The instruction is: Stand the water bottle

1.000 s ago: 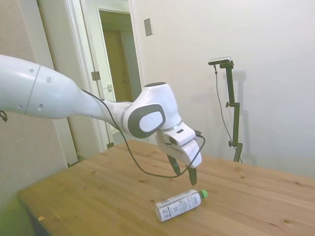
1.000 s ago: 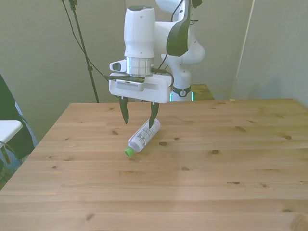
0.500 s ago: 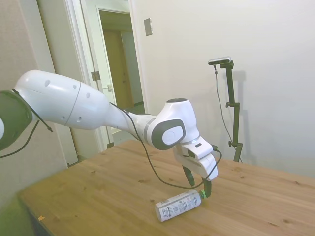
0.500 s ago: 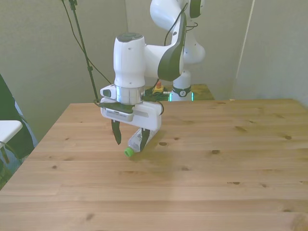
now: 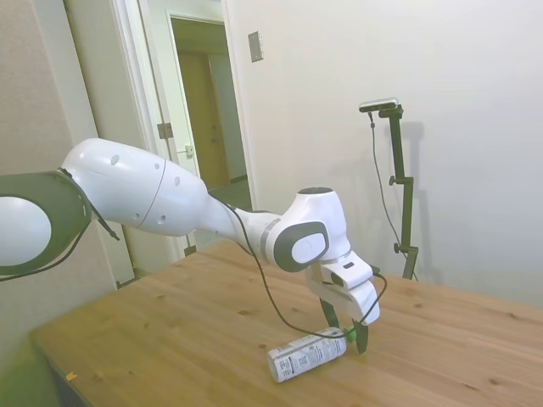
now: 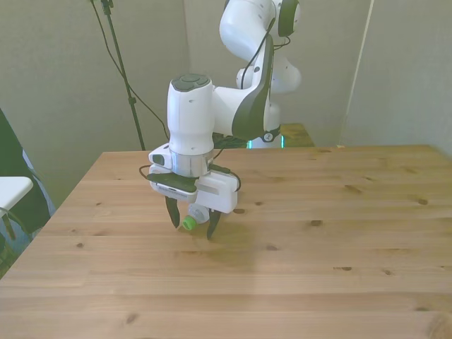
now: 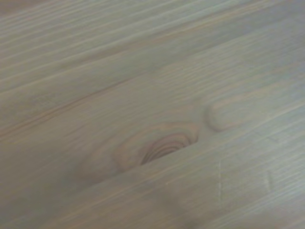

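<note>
- Since the earlier frames, your gripper has dropped and slid from over the bottle's body to its capped end, fingers now low beside the table.
- Your claw stands wide, holding nothing: in the front view one finger hangs on each side of the green cap, apart from it.
- Close only once the neck sits squarely between the fingers; I judge a pinch on the cap's tip would let it slip out as you tilt.
- Lift and swing the capped end upward, letting the base pivot on the wood, and release only when it stands square.
- You find the water bottle lying on its side near the table's middle, cap pointing toward the front camera.
- It looks slim, with a white label bearing dark print and a green screw cap.
- Your wrist view shows only blurred wood grain.
</note>
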{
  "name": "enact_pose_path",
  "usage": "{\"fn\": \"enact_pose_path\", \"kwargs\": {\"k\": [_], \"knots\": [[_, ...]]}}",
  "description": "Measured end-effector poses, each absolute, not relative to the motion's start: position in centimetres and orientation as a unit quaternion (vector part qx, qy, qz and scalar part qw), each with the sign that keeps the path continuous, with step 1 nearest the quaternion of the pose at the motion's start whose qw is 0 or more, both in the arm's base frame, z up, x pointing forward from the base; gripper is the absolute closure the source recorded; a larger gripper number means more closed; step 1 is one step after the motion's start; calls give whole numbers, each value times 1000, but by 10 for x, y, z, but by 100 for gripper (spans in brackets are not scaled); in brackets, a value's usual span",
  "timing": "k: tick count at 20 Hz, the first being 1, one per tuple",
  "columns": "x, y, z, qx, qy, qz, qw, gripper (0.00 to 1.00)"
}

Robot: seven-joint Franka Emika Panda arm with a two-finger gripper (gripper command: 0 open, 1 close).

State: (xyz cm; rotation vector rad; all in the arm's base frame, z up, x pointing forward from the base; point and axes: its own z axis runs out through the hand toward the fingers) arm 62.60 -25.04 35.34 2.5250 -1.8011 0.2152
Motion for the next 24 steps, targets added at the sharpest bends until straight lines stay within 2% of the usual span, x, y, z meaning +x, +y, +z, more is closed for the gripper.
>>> {"fn": "enact_pose_path", "kwargs": {"k": [13, 24], "knots": [[626, -246, 353, 804, -593, 54, -6, 100], [634, -236, 365, 791, -609, 34, -50, 100]]}}
